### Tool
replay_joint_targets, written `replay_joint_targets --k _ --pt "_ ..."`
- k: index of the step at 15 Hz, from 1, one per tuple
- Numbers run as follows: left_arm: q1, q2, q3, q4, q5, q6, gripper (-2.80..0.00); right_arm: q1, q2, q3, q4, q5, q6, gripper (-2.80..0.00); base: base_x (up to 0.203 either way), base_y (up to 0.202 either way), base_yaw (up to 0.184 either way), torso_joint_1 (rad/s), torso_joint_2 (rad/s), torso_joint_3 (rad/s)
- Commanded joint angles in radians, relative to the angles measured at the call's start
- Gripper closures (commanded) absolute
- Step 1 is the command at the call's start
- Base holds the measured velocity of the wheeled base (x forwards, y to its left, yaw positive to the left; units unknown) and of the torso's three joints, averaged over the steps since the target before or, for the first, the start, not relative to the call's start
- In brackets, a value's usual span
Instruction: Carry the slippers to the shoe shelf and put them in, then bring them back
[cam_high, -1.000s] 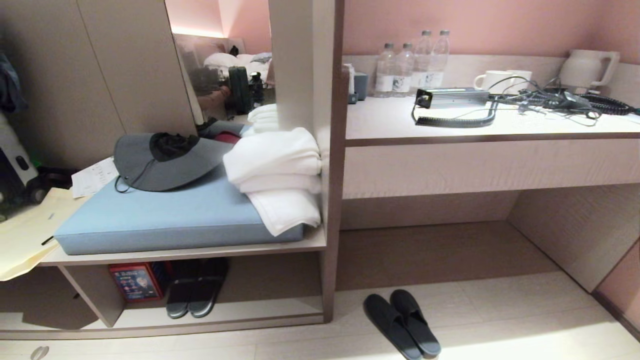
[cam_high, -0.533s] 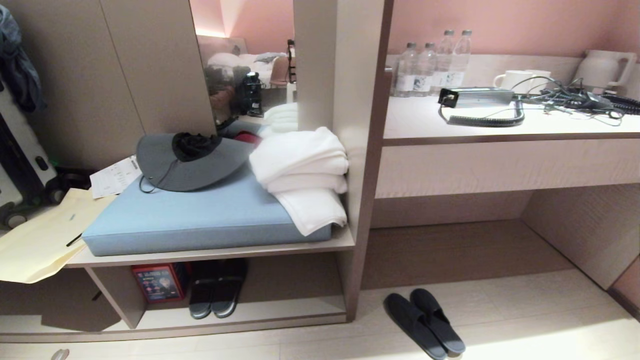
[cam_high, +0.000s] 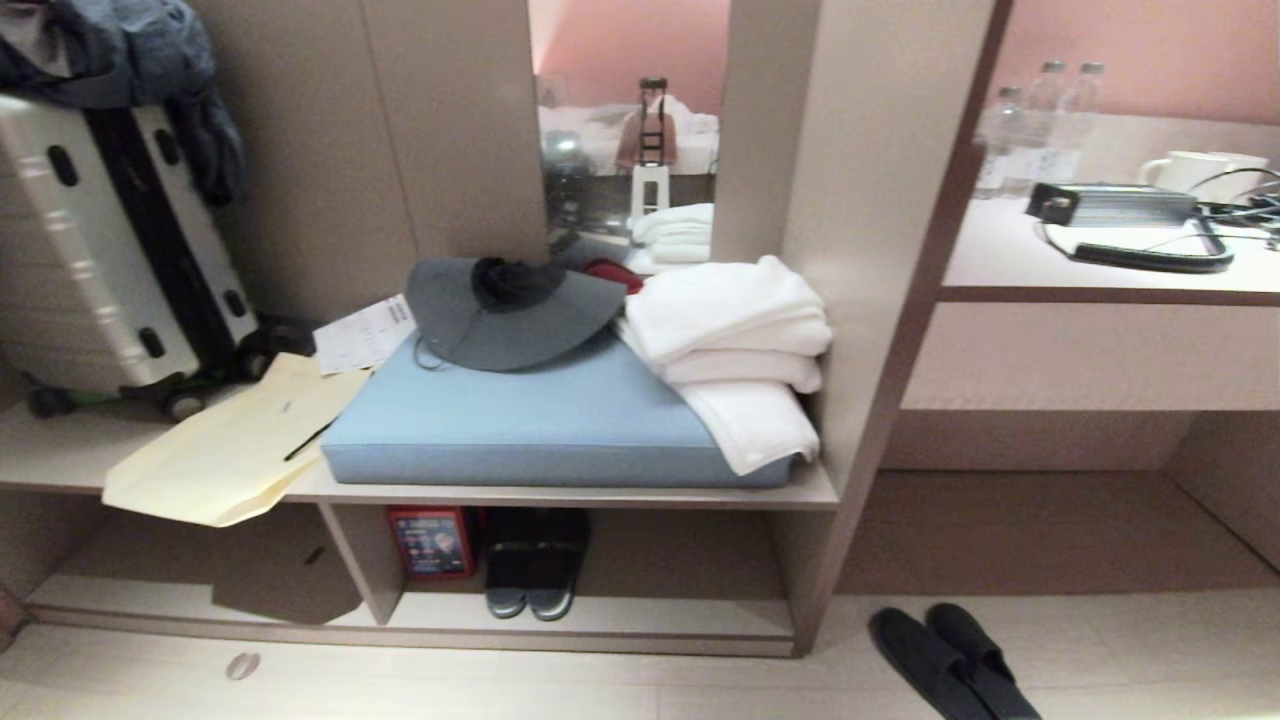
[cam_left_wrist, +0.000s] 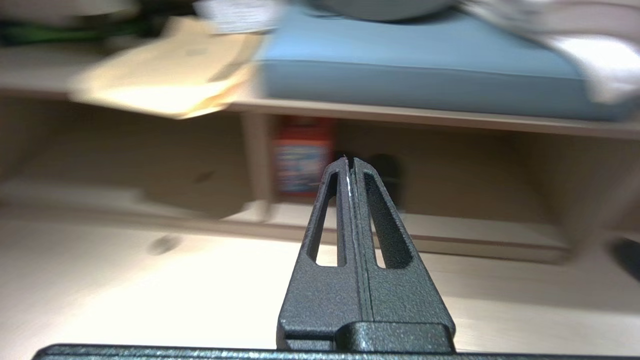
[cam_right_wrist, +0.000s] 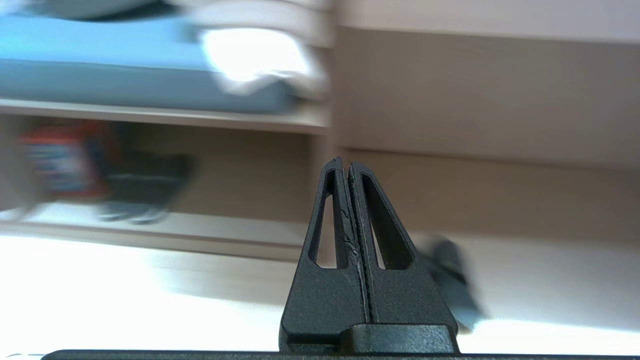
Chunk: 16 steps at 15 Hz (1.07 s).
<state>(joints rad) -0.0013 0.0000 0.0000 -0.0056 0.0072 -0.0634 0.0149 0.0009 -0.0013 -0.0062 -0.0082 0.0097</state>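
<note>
Down on the floor at the lower right of the head view lie the slippers (cam_high: 955, 663), side by side, partly cut off by the edge, well apart from the shoe shelf (cam_high: 690, 615), where a chunkier pair (cam_high: 535, 563) already sits under the blue cushion (cam_high: 540, 420). From the left wrist, the left gripper (cam_left_wrist: 348, 161) hangs with fingers pressed together, facing the shelf. From the right wrist, the right gripper (cam_right_wrist: 343, 162) is likewise closed and empty, one slipper blurred beside it. Best to square up to the pair before reaching, and open wide.
</note>
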Motion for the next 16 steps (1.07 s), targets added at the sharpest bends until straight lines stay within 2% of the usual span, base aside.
replay_joint_targets --k 1,4,7,16 --pt "0.000 -0.002 0.000 -0.001 0.000 -0.001 0.00 0.000 -0.001 0.001 0.000 0.000 0.001 0.00 0.000 0.185 0.214 0.002 0.00 0.001" --pt "0.000 0.000 0.000 -0.001 0.000 -0.001 0.00 0.000 0.001 0.001 0.000 0.000 0.001 0.00 0.001 0.179 0.192 0.004 0.00 -0.001" --pt "0.000 0.000 0.000 -0.001 0.000 -0.001 0.00 0.000 -0.001 0.001 -0.001 0.002 0.009 0.00 0.003 0.189 0.078 0.001 0.00 0.002" --pt "0.000 0.000 0.000 -0.001 0.000 0.001 0.00 0.000 -0.001 0.001 -0.001 0.002 0.009 0.00 0.000 0.196 -0.095 0.002 0.00 0.003"
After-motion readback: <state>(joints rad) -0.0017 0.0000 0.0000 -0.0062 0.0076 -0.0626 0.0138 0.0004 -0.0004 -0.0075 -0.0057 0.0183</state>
